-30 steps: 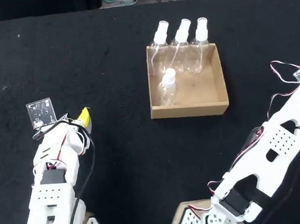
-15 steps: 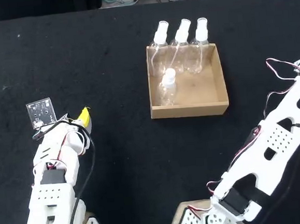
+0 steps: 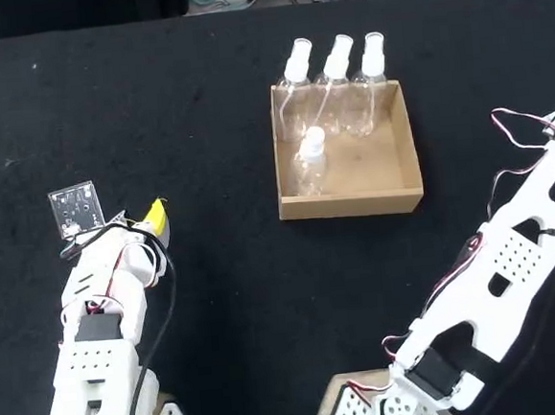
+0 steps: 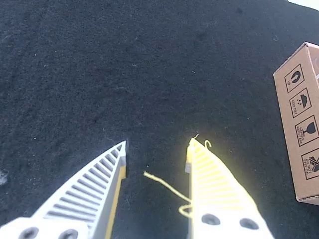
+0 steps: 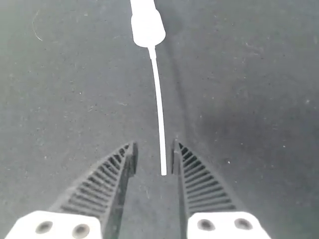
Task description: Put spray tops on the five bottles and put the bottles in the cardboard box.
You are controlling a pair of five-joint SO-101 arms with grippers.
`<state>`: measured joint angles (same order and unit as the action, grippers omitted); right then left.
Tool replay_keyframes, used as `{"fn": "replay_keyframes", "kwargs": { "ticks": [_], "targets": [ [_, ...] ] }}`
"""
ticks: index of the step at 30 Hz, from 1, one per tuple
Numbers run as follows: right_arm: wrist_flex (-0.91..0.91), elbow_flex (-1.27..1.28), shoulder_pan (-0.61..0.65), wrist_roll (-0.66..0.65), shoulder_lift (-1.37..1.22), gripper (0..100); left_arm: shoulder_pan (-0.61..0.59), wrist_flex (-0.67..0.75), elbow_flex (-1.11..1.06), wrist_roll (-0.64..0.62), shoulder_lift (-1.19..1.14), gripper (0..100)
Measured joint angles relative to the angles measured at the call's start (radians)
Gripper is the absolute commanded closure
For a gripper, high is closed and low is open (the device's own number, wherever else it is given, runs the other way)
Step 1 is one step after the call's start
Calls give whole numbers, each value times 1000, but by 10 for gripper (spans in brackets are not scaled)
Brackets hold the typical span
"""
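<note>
Everywhere, black cloth table [image 3: 154, 102], cardboard box [image 3: 350, 204] atop

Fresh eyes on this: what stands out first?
The cardboard box mid-table catches the eye first, with four topped bottles inside: three along its far wall, one in front of them. Next, a loose spray top on the black mat, its tube end inside the open right gripper.
</note>
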<state>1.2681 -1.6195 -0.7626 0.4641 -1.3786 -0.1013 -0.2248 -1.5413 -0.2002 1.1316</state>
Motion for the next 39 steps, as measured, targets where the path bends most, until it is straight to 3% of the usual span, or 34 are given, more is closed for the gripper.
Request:
{"fn": "replay_keyframes", "kwargs": {
  "ticks": [29,33,39],
  "targets": [
    [-2,0,0,-6,-57,907,0,0,0,0,0,809],
    [-2,0,0,-6,-57,963,0,0,0,0,0,809],
    [-2,0,0,-6,-75,952,0,0,0,0,0,809]
  ]
}}
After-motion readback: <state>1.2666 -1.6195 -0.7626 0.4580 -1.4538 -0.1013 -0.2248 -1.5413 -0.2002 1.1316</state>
